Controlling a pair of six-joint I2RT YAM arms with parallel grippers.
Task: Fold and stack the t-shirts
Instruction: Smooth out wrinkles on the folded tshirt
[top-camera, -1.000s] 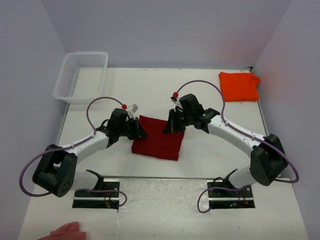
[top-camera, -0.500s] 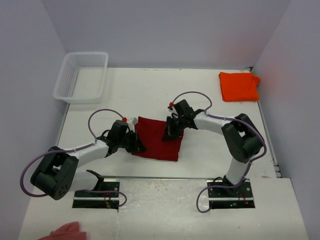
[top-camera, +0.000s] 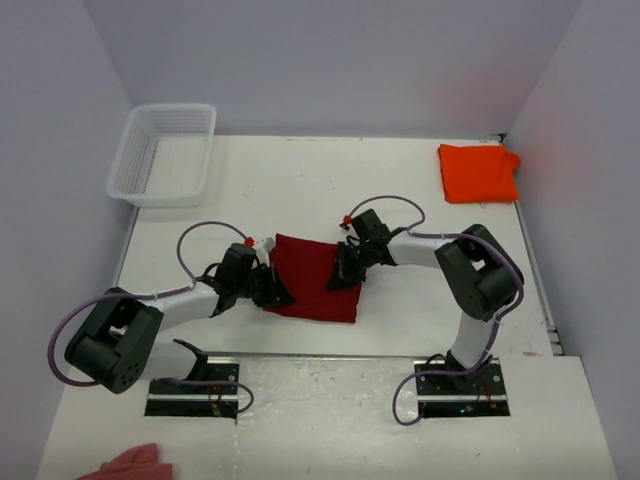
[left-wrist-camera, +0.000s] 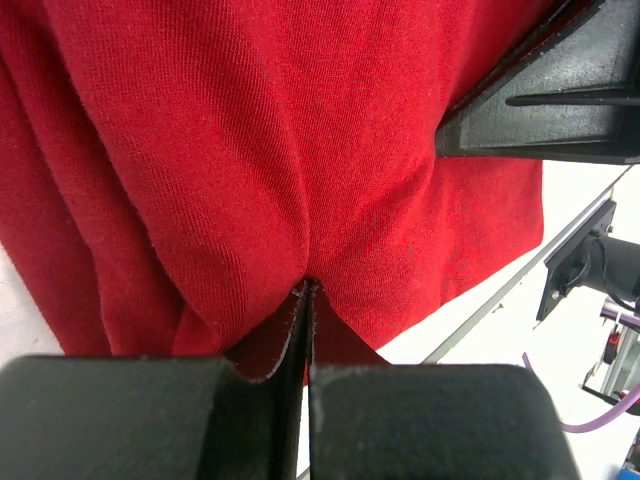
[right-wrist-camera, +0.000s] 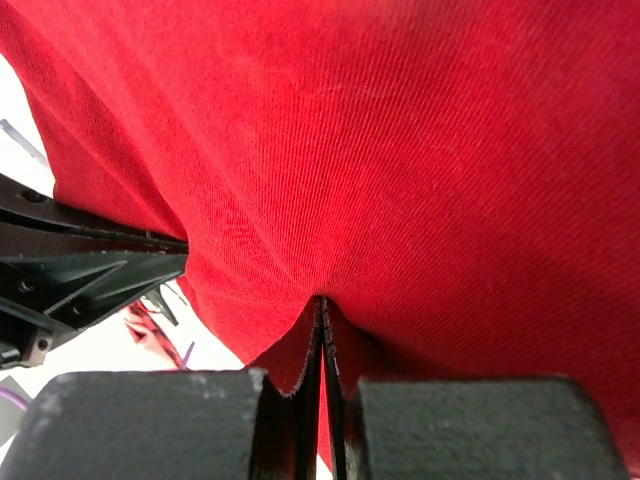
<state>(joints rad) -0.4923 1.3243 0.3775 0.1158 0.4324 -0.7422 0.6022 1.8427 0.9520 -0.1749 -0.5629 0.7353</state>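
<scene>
The dark crimson t-shirt lies as a folded square on the table between the two arms. My left gripper is shut on its left edge. In the left wrist view the red cloth bunches into the shut left gripper. My right gripper is shut on the shirt's right edge, and the right wrist view shows the fabric pinched in the right gripper. The orange t-shirt rests folded at the far right corner, away from both arms.
A white mesh basket stands at the far left corner. A pale pink cloth scrap lies at the near left edge. The two mounting plates sit at the table's front.
The right arm has drawn its elbow in and both grippers have shifted slightly toward the near edge, taking the red shirt with them. Both stay shut.
</scene>
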